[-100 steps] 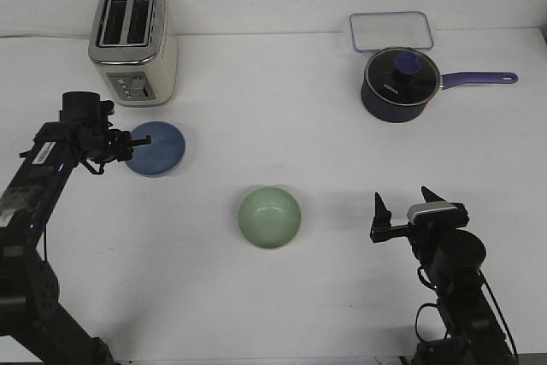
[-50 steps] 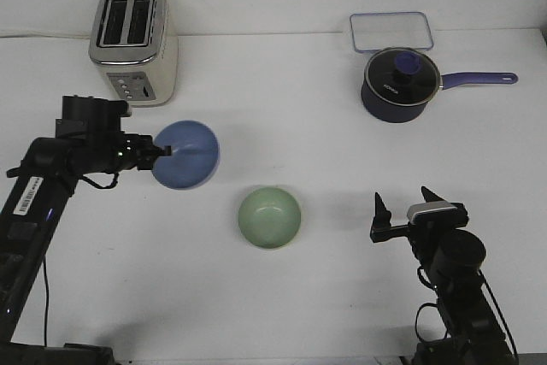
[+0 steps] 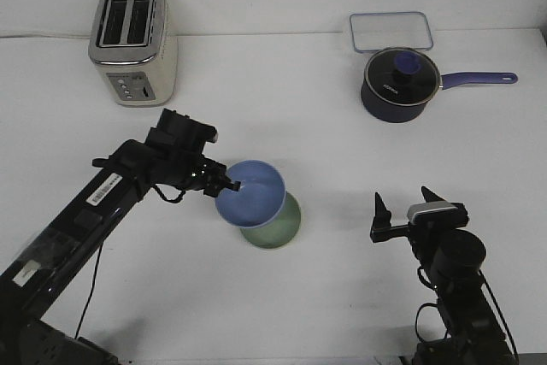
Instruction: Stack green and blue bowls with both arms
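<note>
My left gripper [image 3: 227,184] is shut on the near-left rim of the pale blue bowl [image 3: 253,194] and holds it raised, overlapping the upper left part of the sage green bowl [image 3: 278,228]. The green bowl rests on the white table near the middle, partly hidden by the blue one. My right gripper [image 3: 403,204] is open and empty at the lower right, well to the right of both bowls.
A silver toaster [image 3: 134,43] stands at the back left. A dark navy saucepan [image 3: 399,85] with a purple handle stands at the back right, with a clear rectangular container [image 3: 390,31] behind it.
My left arm has carried the blue bowl right and toward the front, from beside the toaster to over the green bowl. The right arm has not moved.
</note>
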`<state>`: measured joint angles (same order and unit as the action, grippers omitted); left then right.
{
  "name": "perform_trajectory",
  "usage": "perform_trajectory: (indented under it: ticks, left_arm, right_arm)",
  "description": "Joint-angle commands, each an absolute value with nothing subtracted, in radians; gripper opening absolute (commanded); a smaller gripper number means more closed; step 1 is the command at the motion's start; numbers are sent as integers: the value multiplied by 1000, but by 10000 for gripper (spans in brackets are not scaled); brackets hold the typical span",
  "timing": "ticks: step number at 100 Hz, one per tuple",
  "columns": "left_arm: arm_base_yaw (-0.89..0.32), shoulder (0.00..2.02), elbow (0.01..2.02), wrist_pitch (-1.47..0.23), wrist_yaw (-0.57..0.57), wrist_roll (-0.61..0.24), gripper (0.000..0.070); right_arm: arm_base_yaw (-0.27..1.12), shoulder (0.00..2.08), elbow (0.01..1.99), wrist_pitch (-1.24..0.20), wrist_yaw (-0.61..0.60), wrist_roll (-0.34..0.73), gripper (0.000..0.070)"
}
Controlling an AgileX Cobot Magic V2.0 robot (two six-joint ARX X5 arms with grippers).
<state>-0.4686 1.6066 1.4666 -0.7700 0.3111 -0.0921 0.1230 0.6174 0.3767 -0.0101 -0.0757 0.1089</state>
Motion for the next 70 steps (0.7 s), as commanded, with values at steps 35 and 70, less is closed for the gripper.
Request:
perform_trajectory:
  ticks: [35, 70]
  left_arm:
    - [-558, 1712, 1478, -767, 315, -80, 96]
    - [-561, 1712, 1478, -760, 315, -60, 465]
  right_arm:
    - [125, 623, 383, 0, -74, 108, 700]
    - [125, 623, 383, 0, -74, 108, 700]
